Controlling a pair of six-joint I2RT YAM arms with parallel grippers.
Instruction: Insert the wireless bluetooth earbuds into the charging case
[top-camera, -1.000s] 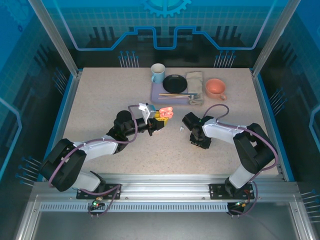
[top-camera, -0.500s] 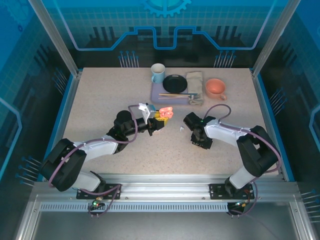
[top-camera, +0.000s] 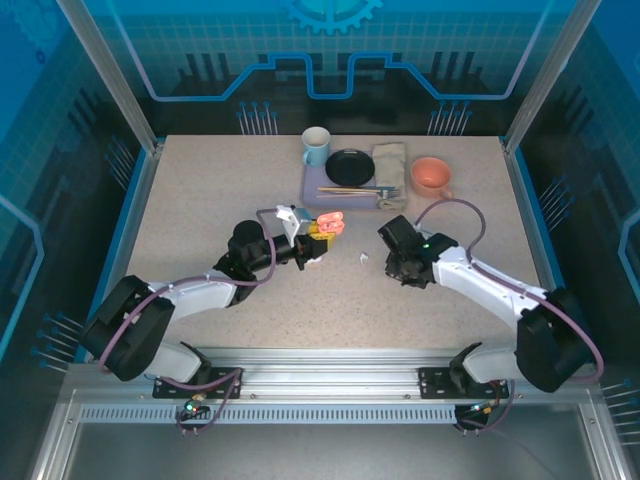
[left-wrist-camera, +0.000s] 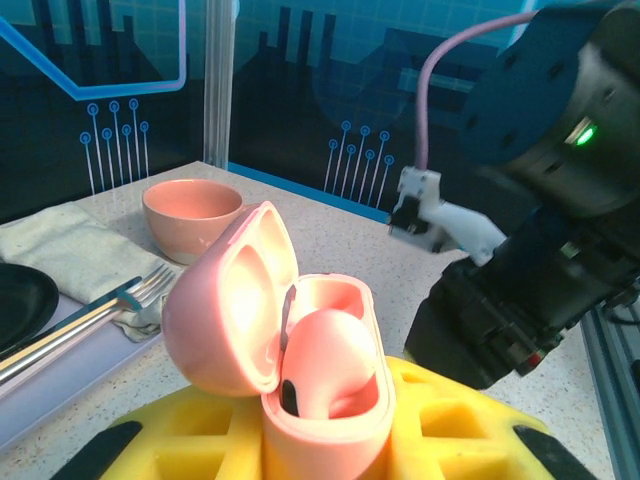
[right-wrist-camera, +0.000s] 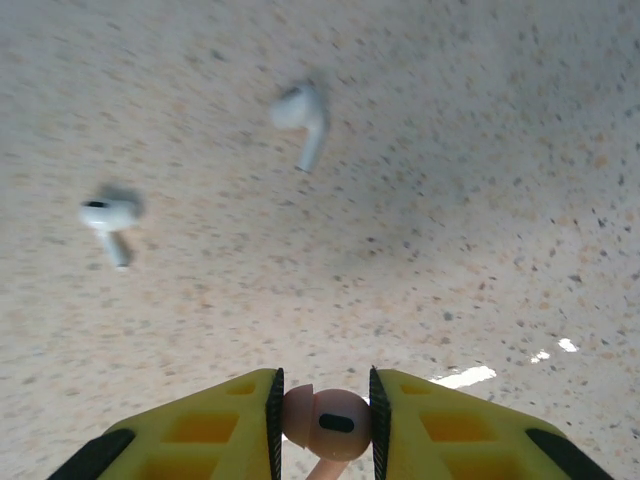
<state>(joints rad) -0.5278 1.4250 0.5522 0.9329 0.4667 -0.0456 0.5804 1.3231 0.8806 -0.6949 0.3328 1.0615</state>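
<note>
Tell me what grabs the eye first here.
The open pink charging case stands out first. It is clamped in the left gripper mid-table, with what looks like one seated pink earbud inside. Next comes the right gripper, which pinches a second pink earbud between its yellow fingers over the speckled tabletop. Two white earbuds lie loose on the tabletop beyond it.

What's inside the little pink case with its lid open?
One pink earbud sits in the open pink case, its rounded top poking up. The earbud and the case's wall cover the rest, so whether anything else is in there cannot be seen.
</note>
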